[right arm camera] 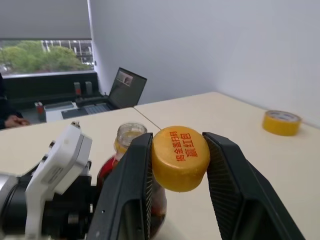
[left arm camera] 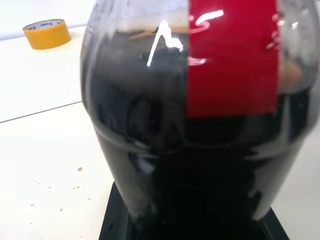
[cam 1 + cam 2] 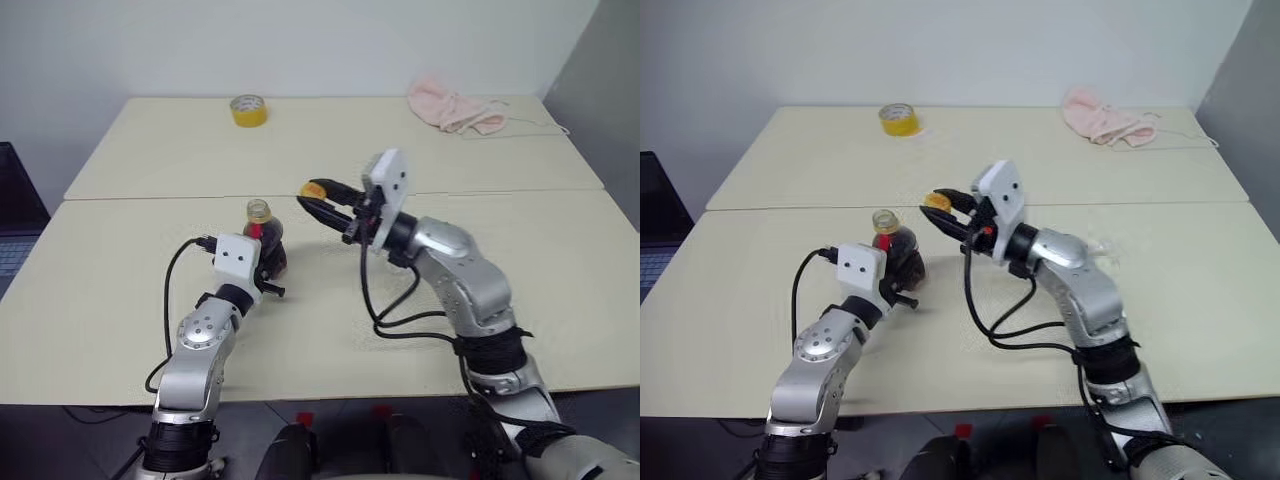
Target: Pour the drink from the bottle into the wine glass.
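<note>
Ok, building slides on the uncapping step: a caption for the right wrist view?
Right gripper holds the yellow cap, removed from the open bottle behind it.

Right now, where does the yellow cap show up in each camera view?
Left eye view: yellow cap in the right gripper, mid-picture.
Right eye view: just left of centre.
Left wrist view: not in it.
Right wrist view: centre, between the fingers.
Shared landmark: yellow tape roll.

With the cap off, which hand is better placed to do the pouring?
Left. The left hand is already shut on the bottle, whose neck stands open. The right hand is occupied, clamped on the yellow cap beside the bottle's mouth. I cannot make out the wine glass with certainty.
</note>
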